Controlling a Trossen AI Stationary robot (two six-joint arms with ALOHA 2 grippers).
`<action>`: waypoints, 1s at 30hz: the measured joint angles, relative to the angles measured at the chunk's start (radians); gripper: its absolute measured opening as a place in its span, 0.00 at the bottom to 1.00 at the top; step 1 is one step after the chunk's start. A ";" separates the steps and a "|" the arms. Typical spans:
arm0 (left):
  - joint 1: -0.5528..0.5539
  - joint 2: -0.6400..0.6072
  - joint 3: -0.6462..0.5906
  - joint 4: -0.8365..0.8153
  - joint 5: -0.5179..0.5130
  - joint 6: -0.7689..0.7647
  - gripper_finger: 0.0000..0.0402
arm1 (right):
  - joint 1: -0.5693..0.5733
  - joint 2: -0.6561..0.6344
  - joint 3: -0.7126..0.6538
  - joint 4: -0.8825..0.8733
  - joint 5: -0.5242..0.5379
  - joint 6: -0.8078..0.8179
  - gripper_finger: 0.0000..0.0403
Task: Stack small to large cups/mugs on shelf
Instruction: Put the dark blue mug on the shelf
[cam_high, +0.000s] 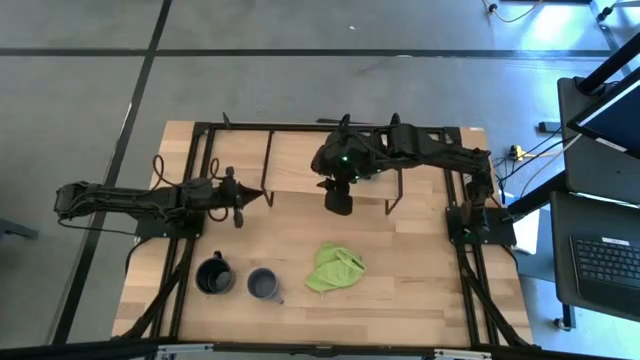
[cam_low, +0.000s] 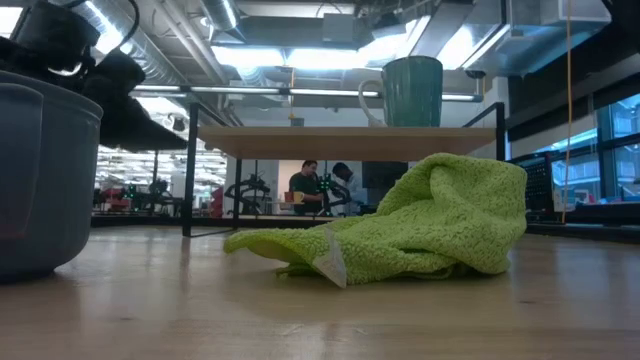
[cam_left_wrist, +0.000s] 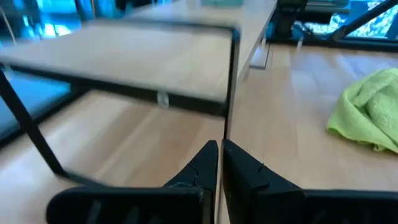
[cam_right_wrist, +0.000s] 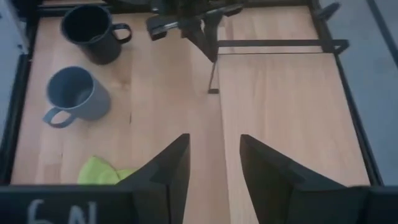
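The teal-green mug (cam_low: 410, 90) stands upright on the shelf (cam_low: 350, 142); it shows only in the low view, and in the high view my right arm covers it. My right gripper (cam_high: 338, 200) hovers open over the shelf board (cam_right_wrist: 286, 106), nothing between its fingers (cam_right_wrist: 214, 140). The black mug (cam_high: 214, 275) and the grey-blue mug (cam_high: 263, 285) stand upright on the table near its near edge. My left gripper (cam_high: 255, 195) is shut at the shelf's left part, its fingertips (cam_left_wrist: 219, 144) right at a thin black leg (cam_left_wrist: 230, 81). My left gripper points its shut fingers level at the shelf's black rod leg (cam_left_wrist: 227, 124) from the table's left. Whether the tips touch the rod, I cannot tell.
A crumpled lime-green cloth (cam_high: 335, 268) lies on the table right of the grey-blue mug, in front of the shelf. The black frame rails (cam_high: 185, 260) run along the table's sides. Bare tabletop lies under the shelf and between cloth and mugs. People sit in the room beyond.
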 joint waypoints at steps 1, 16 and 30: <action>0.000 0.000 0.000 0.005 -0.001 0.022 0.03 | 0.003 0.000 0.000 0.000 0.015 0.002 0.35; 0.000 0.000 0.000 0.004 -0.001 0.053 0.03 | -0.005 0.000 0.000 0.007 0.191 0.027 0.35; 0.000 0.000 0.000 0.003 0.000 0.053 0.03 | 0.003 0.014 -0.025 0.066 0.311 0.190 0.35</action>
